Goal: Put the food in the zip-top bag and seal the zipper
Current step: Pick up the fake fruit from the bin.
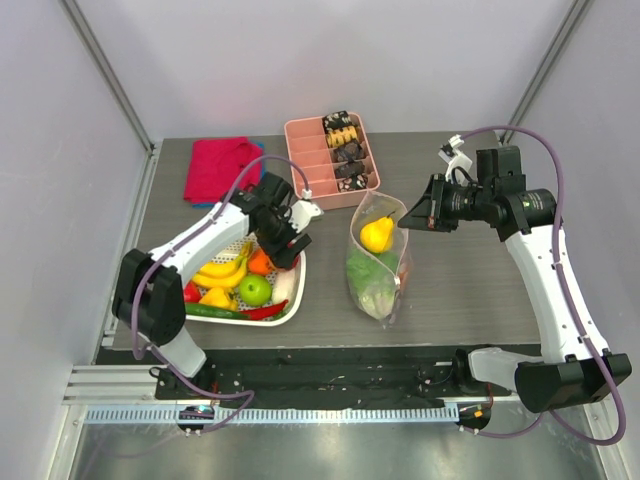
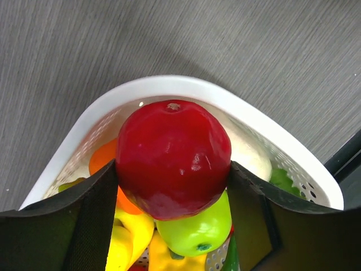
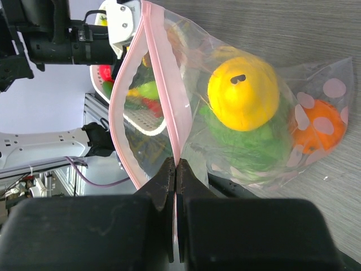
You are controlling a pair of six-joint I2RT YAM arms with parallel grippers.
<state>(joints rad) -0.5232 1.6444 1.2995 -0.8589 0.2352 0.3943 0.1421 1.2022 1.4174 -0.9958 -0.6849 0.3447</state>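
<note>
The zip-top bag (image 1: 378, 262) stood near the middle of the table (image 1: 470, 280), its mouth gaping upward and toward the back. Inside it lay a yellow pear (image 3: 242, 93) on top of a leafy lettuce (image 3: 248, 147), with an orange fruit (image 3: 318, 127) deeper in, by the bag's closed end. The zipper (image 3: 160, 73), a pale-pink strip, ran along the open edge with its two sides spread apart. The right gripper (image 3: 176, 169) had its fingers pressed together on one side of that strip, pinching it and holding the mouth up.

To the left of the bag, just beside it, sat the white basket (image 1: 298, 290). The left gripper (image 2: 173, 169) reached down into its back corner, its fingers set against both flanks of a red apple (image 2: 172, 135) (the apple filled the whole gap between them). Below the red apple showed a green apple (image 2: 194, 231), and bananas (image 1: 222, 270) lay further left in the basket.

Behind the bag stood a pink tray (image 1: 291, 150) with snack pieces (image 1: 345, 150) in its right-hand compartments. A red cloth (image 1: 215, 168) lay at the table's back left, apart from the tray.
</note>
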